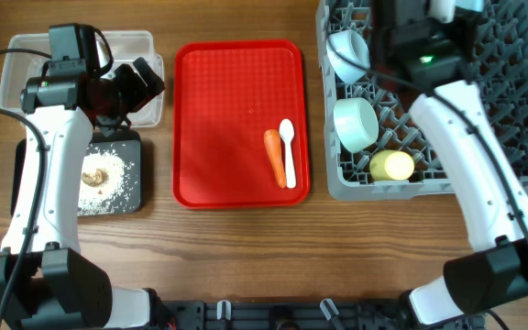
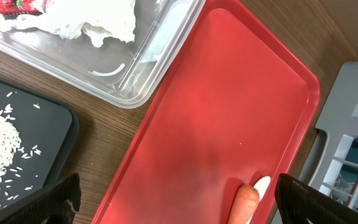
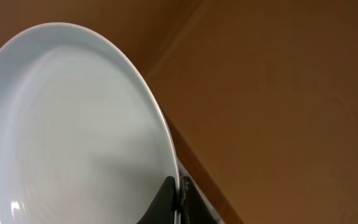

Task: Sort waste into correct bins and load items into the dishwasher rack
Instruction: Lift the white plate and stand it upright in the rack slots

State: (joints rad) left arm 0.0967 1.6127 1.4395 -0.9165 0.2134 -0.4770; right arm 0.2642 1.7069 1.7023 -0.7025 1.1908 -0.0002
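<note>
My right gripper (image 3: 178, 194) is clamped on the rim of the pale blue round plate (image 3: 73, 137), over the large grey pegged plastic dishwasher rack (image 1: 337, 188); I'd lower it upright between pegs, then release; left gripper (image 1: 145, 81) hangs wide open beside the clear plastic rectangular tub (image 1: 12, 87)

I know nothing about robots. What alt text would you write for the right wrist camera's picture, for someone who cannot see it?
A pale blue plate fills the left of the frame, seen close up, its rim pinched by the shut right end effector at the bottom edge. Behind it is only a blurred brown surface.
</note>
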